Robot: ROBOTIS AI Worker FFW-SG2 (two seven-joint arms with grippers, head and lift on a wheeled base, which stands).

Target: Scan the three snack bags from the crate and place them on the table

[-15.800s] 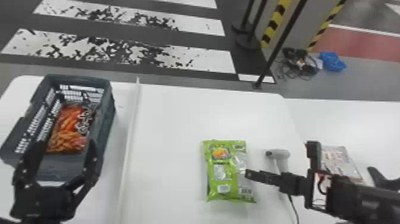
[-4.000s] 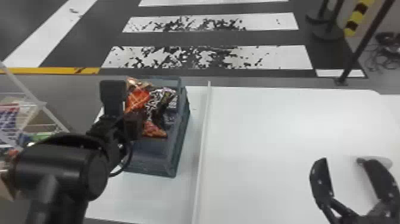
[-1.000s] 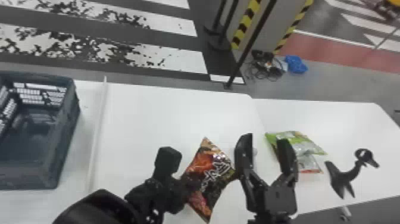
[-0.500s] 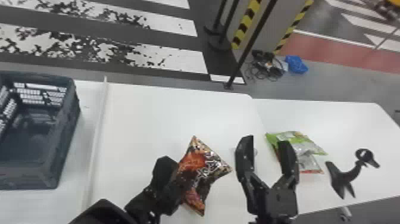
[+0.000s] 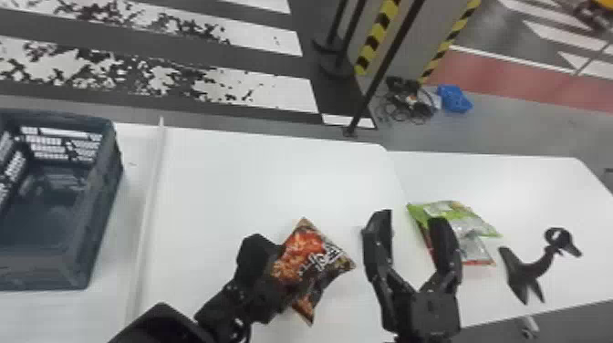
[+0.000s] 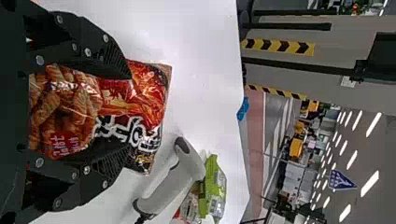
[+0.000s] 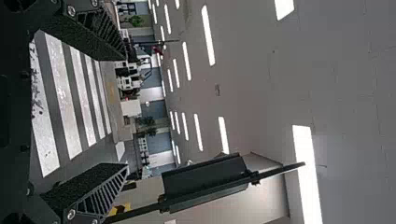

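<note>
My left gripper (image 5: 278, 273) is letting go of a red and black snack bag (image 5: 314, 255) at the middle of the white table (image 5: 255, 182). In the left wrist view the left gripper (image 6: 119, 114) is opening around that bag (image 6: 149, 93), one finger on either side. My right gripper (image 5: 412, 219) stands just right of the bag with its fingers apart; in the right wrist view the right gripper (image 7: 122, 112) has nothing between them. A grey-white scanner (image 6: 175, 177) lies in the left wrist view. Green snack bag (image 5: 456, 216) rests on the right table, partly over another bag (image 5: 479, 252).
A dark grey crate (image 5: 45, 269) stands at the left, and its visible inside holds no bags. A raised white strip (image 5: 153, 191) runs between crate and middle table. On the right table stands a black holder (image 5: 529, 269). A pole (image 5: 383, 68) rises behind the tables.
Over the last second the left gripper has tilted the bag and shifted it slightly; the right gripper has barely moved. Earlier, the left arm was at the crate, and the head view has since turned right.
</note>
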